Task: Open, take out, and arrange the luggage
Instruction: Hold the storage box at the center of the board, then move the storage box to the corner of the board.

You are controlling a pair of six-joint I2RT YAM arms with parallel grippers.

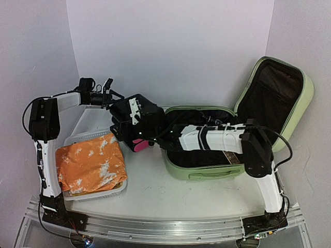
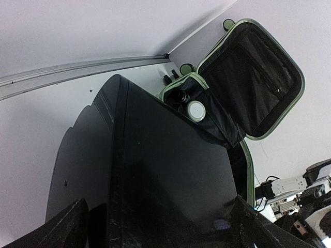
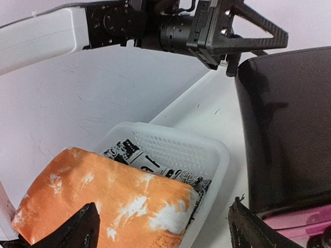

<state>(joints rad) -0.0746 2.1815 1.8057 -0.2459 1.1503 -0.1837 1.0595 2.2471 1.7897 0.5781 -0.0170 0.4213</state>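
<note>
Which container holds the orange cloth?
The white perforated plastic basket at far left. No orange shows in the light-green hard-shell suitcase or black pink-fronted drawer box.

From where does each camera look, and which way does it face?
Top external: above and behind, looking down on the table; left arm and right arm show.
Left wrist: on the left arm, facing over the small black drawer box toward the open light-green hard-shell suitcase; own fingers below.
Right wrist: on the right arm, facing the white perforated plastic basket; own fingers below.
Wrist views share the box.
</note>
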